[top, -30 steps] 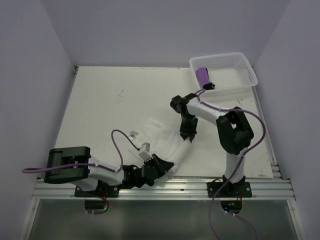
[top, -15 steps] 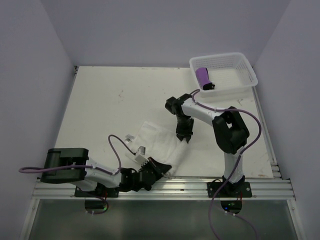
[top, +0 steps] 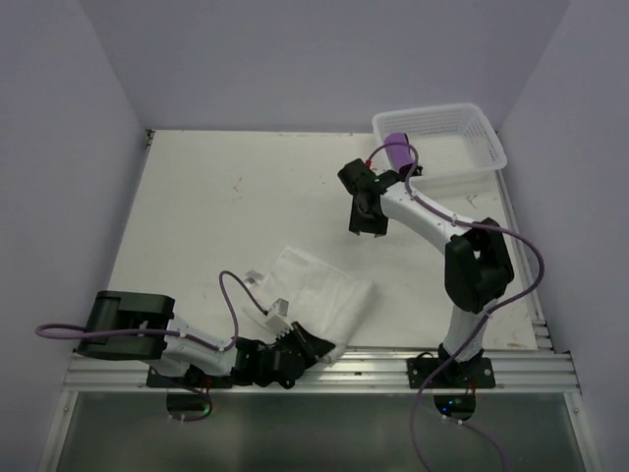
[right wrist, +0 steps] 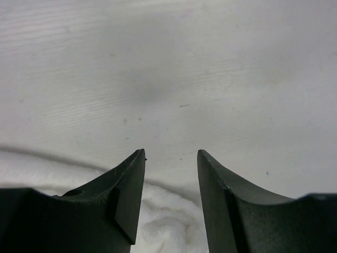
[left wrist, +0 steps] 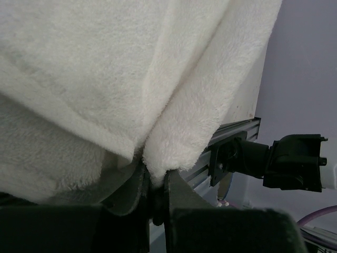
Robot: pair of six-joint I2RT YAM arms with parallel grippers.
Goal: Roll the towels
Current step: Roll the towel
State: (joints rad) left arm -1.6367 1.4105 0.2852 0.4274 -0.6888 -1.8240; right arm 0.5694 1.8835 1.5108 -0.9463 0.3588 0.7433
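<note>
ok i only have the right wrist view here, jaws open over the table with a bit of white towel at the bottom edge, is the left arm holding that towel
observer: yes, the left gripper has its jaws shut on a folded edge of the white towel, down by the near edge of the table.
operator: and where's the purple one
observer: the purple towel lies in the near-left corner of the white basket, at the table's far right.
operator: so am i over the white towel or off it
observer: off it. the right gripper hovers above bare table between the basket and the white towel, touching neither.
</note>
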